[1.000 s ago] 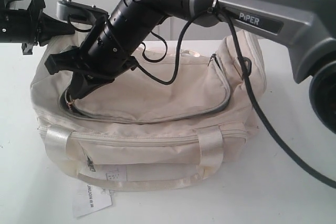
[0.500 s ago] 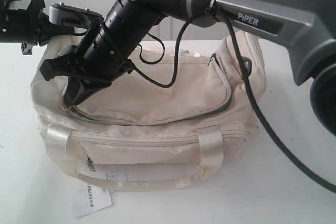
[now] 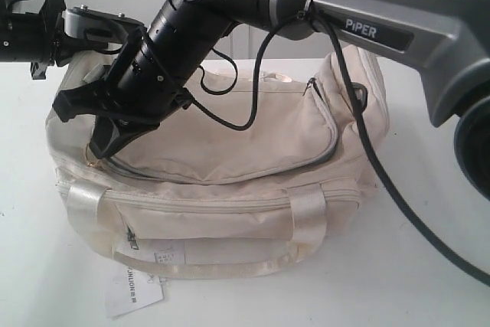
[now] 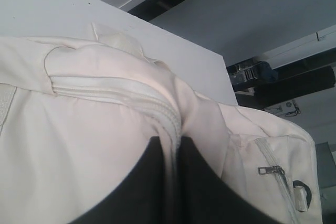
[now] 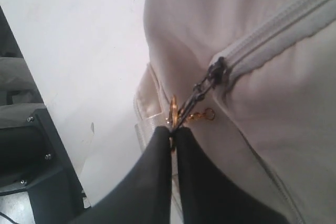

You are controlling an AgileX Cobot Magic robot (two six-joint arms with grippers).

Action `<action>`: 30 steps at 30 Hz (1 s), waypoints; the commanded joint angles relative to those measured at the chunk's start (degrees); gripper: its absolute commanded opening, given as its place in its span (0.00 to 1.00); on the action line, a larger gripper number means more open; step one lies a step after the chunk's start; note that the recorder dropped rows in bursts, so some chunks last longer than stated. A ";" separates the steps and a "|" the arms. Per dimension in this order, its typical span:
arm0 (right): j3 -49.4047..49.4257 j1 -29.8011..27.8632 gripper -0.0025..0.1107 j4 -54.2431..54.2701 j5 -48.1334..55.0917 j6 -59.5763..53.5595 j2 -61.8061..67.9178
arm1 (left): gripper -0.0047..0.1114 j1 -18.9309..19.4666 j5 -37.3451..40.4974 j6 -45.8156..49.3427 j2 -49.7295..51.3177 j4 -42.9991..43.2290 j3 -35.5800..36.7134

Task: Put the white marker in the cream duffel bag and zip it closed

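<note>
– Right pincer [image 5: 171,132] is pinched tight on the zip pull [image 5: 202,87], its fingers nearly together, with a gold ring [image 5: 209,114] dangling just beside the tips.
– What has it done in the last second?
– It has dragged the pull along the top of the bag [image 3: 230,151] toward the end where the left pincer [image 4: 169,141] waits. A second ago a dark gap showed right at its tips. Now the two sides of the zip [image 3: 334,142] meet all the way behind it.
– So it's nearly shut?
– I judge so. Only the corner just ahead of the tips can be left, and the wrist view shows the teeth joined right up to the pull.
– And the marker?
– It isn't visible in any view, nor on the counter [image 3: 429,266] around the bag. I take it to be inside, under the flap behind the right pincer.
– How do the arms sit?
– The right arm reaches across over the bag and slopes down steeply, with the fingers pointing at the bag's corner. The left arm comes in level beyond the right wrist. Its pincer is closed on a fold of the bag's end seam, which I take to be bracing the cloth against the pull.
</note>
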 commanded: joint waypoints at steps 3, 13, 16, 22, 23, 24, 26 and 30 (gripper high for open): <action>0.09 0.60 0.02 1.19 3.93 -1.02 -1.01 | 0.04 0.28 -1.84 -0.30 -0.12 -4.41 -0.39; 0.09 0.60 0.02 1.30 3.93 -1.12 -1.57 | 0.04 0.28 -1.84 -0.30 -0.12 -4.41 -0.39; 0.09 0.60 0.02 1.34 3.93 -1.24 -2.28 | 0.04 0.28 -1.84 -0.30 -0.12 -4.41 -0.39; 0.09 0.71 0.02 1.12 3.93 -1.24 -2.91 | 0.04 0.28 -1.84 -0.17 -0.12 -4.41 -0.39; 0.09 0.79 0.02 1.12 3.93 -1.24 -2.91 | 0.04 0.28 -1.84 -0.17 -0.12 -4.41 -0.39; 0.09 0.86 0.02 1.12 3.93 -1.24 -2.91 | 0.04 0.28 -1.84 -0.17 -0.12 -4.41 -0.39; 0.09 1.13 0.02 0.98 3.93 -1.24 -2.91 | 0.04 0.28 -1.84 -0.17 -0.12 -4.41 -0.39; 0.09 1.52 0.02 0.98 3.93 -1.24 -2.91 | 0.04 0.28 -1.84 -0.17 -0.12 -4.41 -0.39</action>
